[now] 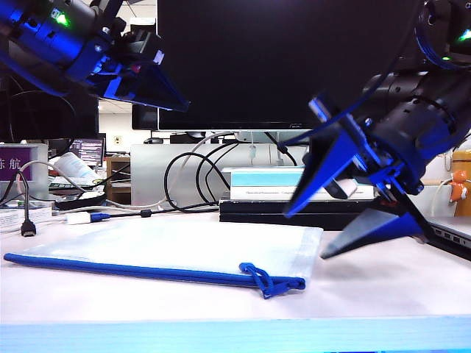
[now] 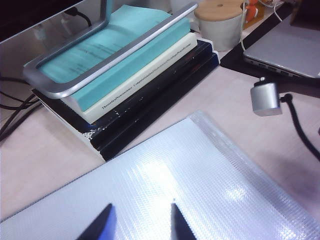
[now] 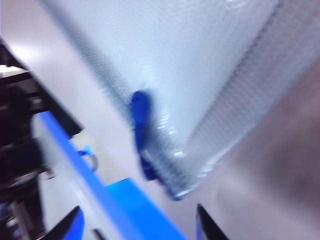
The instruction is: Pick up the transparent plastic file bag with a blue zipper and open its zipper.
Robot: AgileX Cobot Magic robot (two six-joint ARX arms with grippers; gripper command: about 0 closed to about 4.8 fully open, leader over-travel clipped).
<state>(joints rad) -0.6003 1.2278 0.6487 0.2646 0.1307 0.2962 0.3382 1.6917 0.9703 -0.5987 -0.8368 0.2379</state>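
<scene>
Bag (image 1: pixel 184 246) lies below both open pincers.

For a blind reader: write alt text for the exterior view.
A file bag with a blue zipper lies flat on the table. The right claw hangs open beside its right end, the left claw high at left, books behind.

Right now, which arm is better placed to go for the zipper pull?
Right. The right gripper hangs open, low beside the file bag corner where the zipper ends in its cord pull. The left gripper is high above the bag's far end, gripping nothing.
</scene>
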